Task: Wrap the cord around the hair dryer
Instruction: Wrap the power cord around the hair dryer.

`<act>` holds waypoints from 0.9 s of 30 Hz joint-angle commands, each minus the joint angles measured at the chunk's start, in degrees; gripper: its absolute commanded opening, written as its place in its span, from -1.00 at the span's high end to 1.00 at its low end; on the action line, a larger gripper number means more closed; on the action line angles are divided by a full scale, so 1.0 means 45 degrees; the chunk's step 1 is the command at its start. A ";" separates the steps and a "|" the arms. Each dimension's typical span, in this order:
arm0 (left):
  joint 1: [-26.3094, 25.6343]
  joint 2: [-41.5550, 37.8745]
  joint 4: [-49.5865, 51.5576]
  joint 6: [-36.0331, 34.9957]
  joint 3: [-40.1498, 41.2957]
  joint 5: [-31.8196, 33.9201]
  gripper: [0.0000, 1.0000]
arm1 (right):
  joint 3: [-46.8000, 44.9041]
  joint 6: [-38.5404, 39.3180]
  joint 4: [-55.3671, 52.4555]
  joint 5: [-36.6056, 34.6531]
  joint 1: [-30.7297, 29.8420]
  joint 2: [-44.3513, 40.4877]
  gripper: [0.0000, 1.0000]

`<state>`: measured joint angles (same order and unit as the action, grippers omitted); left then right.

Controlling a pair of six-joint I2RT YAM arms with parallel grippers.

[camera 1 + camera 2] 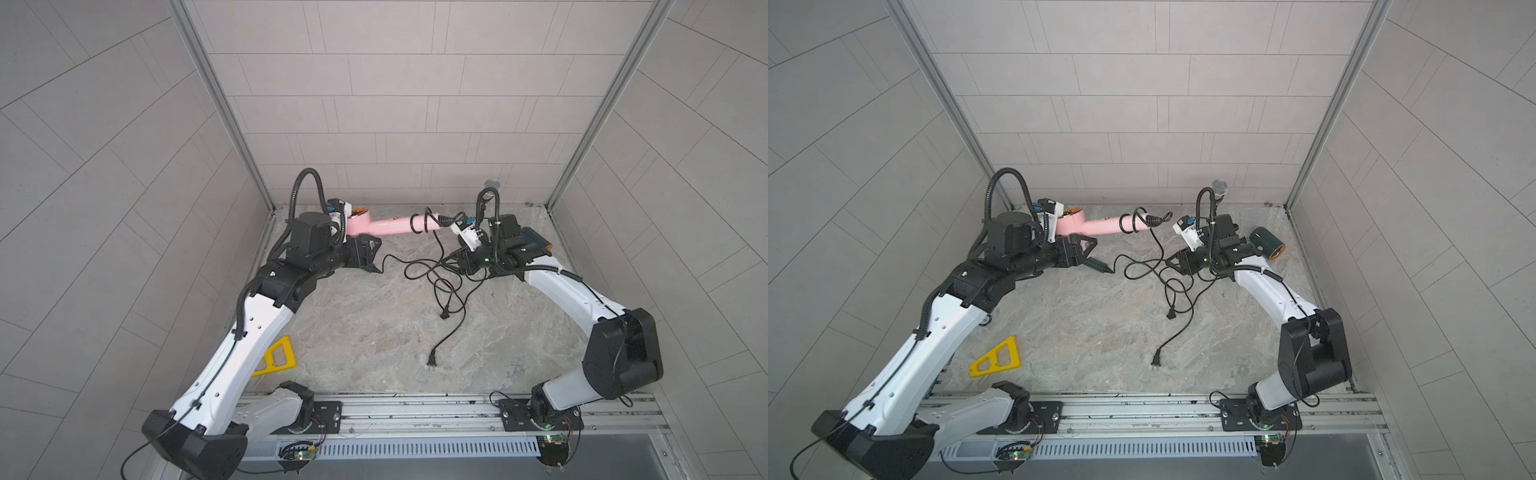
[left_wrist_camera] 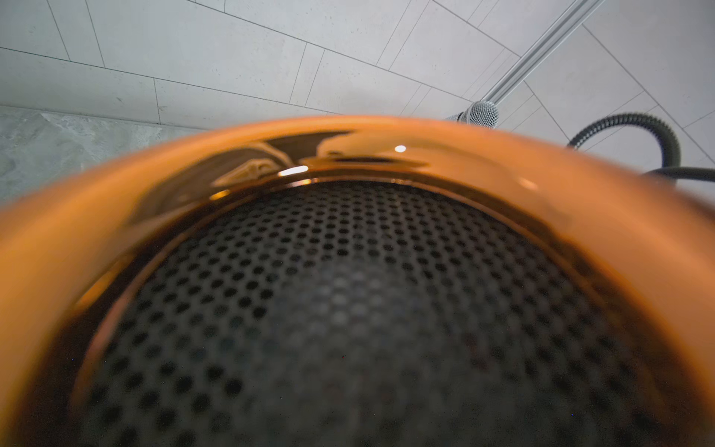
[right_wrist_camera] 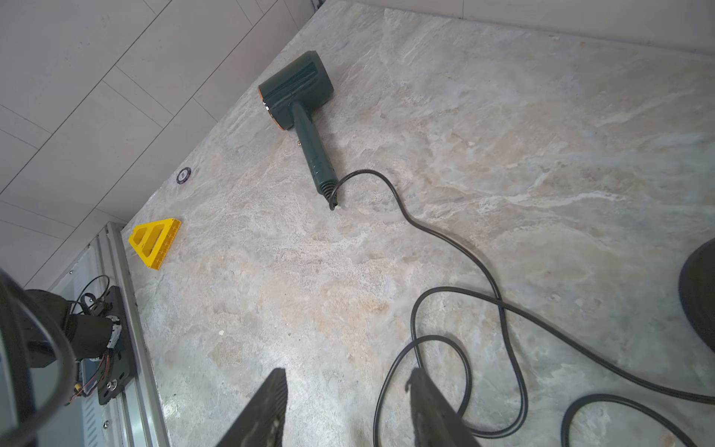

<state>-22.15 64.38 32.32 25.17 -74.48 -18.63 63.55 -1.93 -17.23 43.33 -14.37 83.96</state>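
Note:
My left gripper (image 1: 368, 253) (image 1: 1084, 251) is shut on the head of the pink hair dryer (image 1: 376, 226) (image 1: 1096, 226) and holds it above the table, handle pointing right. In the left wrist view, the dryer's copper rim (image 2: 271, 154) and black mesh fill the picture and hide the jaws. Its black cord (image 1: 417, 222) (image 1: 1128, 222) makes two turns round the handle's end, then drops into loose loops (image 1: 432, 276) on the table. My right gripper (image 3: 348, 373) (image 1: 453, 262) is open and low over those loops, with a loop (image 3: 433, 340) beside one fingertip (image 3: 419, 383).
A dark green hair dryer (image 3: 298, 89) (image 1: 1096, 264) lies under my left arm, its cord trailing into the same tangle. Two plugs (image 1: 444, 314) (image 1: 432, 360) rest mid-table. Another dark green dryer head (image 1: 1264, 241) sits behind my right arm. Yellow wedge (image 1: 996, 359) front left; microphone (image 1: 1219, 187) at the back.

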 commanded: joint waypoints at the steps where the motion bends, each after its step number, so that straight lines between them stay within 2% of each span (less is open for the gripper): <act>1: -0.0004 -0.0042 -0.0198 0.0979 -0.0910 -0.0041 1.00 | -0.1036 -0.0984 0.2116 0.0123 0.0016 -0.0998 -0.04; 10: 0.0020 0.0495 0.0450 0.1693 -0.1865 -0.0058 1.00 | -0.2364 -0.2067 0.2793 -0.1188 0.1229 -0.2634 -0.04; 15: 0.0020 0.0843 0.1019 0.1760 -0.2585 0.0012 1.00 | -0.3382 -0.2085 0.4125 -0.0571 0.1478 -0.3437 -0.07; 18: 0.0020 0.0994 0.1129 0.1959 -0.2841 -0.0050 1.00 | -0.3793 -0.2129 0.5028 -0.0173 0.1180 -0.3616 -0.06; 23: 0.0021 0.1101 0.0680 0.2502 -0.2903 -0.0290 1.00 | -0.5553 -0.3122 0.8696 -0.1658 0.0010 -0.3951 -0.07; 27: 0.0020 0.1159 0.0379 0.2877 -0.3046 -0.0480 1.00 | -0.6101 -0.3688 0.9909 -0.2709 -0.0706 -0.3802 -0.07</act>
<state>-22.15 70.08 40.01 35.46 -85.17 -19.38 36.53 -14.92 17.67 35.62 -16.23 67.29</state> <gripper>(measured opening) 0.717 0.534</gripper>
